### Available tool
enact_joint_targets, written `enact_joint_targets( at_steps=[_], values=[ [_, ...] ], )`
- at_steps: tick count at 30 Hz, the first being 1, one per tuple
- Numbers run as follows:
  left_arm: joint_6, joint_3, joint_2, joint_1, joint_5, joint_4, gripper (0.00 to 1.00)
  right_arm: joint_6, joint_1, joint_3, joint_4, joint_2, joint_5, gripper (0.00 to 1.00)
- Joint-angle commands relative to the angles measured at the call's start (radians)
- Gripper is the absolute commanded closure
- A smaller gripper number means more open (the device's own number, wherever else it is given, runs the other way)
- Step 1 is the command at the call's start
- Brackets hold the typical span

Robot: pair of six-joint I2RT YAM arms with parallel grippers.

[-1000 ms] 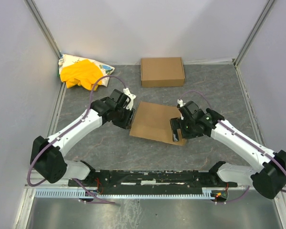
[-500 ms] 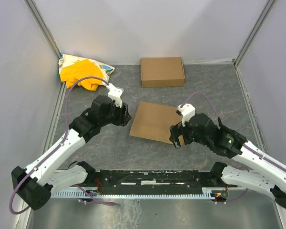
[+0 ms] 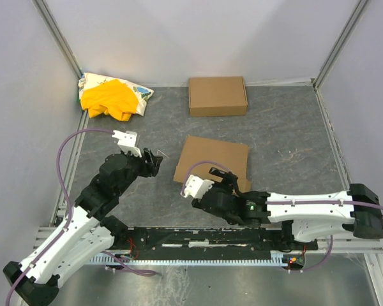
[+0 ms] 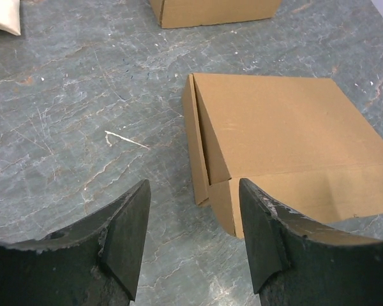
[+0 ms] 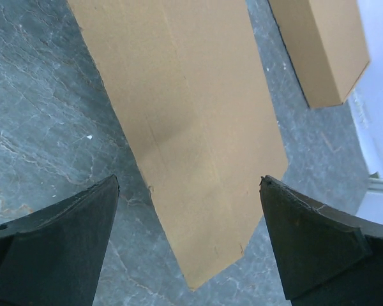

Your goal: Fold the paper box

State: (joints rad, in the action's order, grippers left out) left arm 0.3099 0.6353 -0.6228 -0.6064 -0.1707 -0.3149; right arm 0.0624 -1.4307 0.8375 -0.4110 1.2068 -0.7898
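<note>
The paper box (image 3: 214,159) lies flat and closed on the grey table, mid-scene. In the left wrist view the paper box (image 4: 287,134) shows its left side, where a side flap stands slightly proud. My left gripper (image 3: 154,162) hovers left of the box, apart from it. Its jaws (image 4: 195,236) are open with only table between them. My right gripper (image 3: 233,183) hangs over the box's near edge. It is wide open (image 5: 189,185), above the near corner of the box (image 5: 198,127), holding nothing.
Another neat brown carton (image 3: 217,95) sits at the back centre, also seen as the carton (image 5: 325,44) in the right wrist view. A yellow cloth bundle (image 3: 108,99) lies in the back left corner. Walls close the table on both sides and at the back.
Both grippers rose higher above the table. The left gripper came off the box's left edge and opened wider. The right gripper swung left, away from the box's right front corner.
</note>
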Motion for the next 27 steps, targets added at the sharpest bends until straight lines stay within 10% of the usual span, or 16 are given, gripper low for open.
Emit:
enact_joint_targets(
  at_steps=[1,19,27],
  values=[
    [0.054,-0.003,0.001,-0.003,-0.024,0.076,0.35,0.11,-0.015,-0.001,0.119,0.04,-0.049,0.02],
    [0.066,-0.002,-0.008,-0.003,0.009,0.069,0.34,0.043,-0.085,-0.001,0.111,0.25,-0.213,0.08],
    [0.068,-0.003,-0.005,-0.003,0.005,0.061,0.34,0.081,-0.085,0.033,0.169,0.3,-0.378,0.67]
  ],
)
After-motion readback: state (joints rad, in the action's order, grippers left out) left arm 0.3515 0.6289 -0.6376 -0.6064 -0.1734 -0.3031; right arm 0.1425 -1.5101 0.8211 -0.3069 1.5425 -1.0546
